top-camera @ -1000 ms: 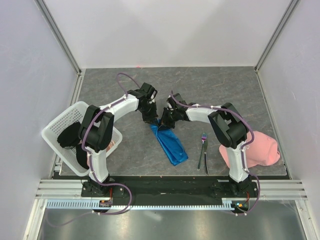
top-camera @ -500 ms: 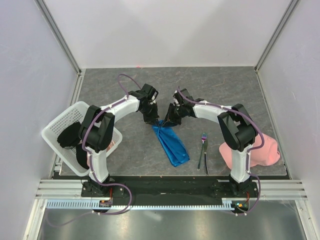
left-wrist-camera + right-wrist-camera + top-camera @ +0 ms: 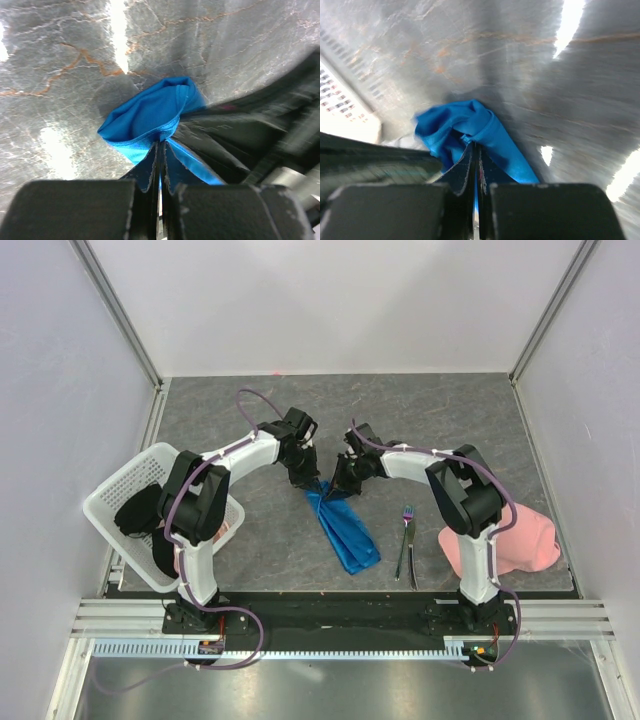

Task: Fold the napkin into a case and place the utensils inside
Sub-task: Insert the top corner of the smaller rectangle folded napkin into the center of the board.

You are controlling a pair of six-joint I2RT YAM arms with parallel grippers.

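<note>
Pinching napkin far edge: left fingers, right fingers; table beyond.

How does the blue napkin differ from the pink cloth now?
The blue napkin is a narrow folded strip at the middle of the table; the pink cloth is a bunched heap at its right edge. The left gripper and right gripper both pinch the blue napkin's far end; nothing grips the pink cloth. Both are plain cloths on the table.
</note>
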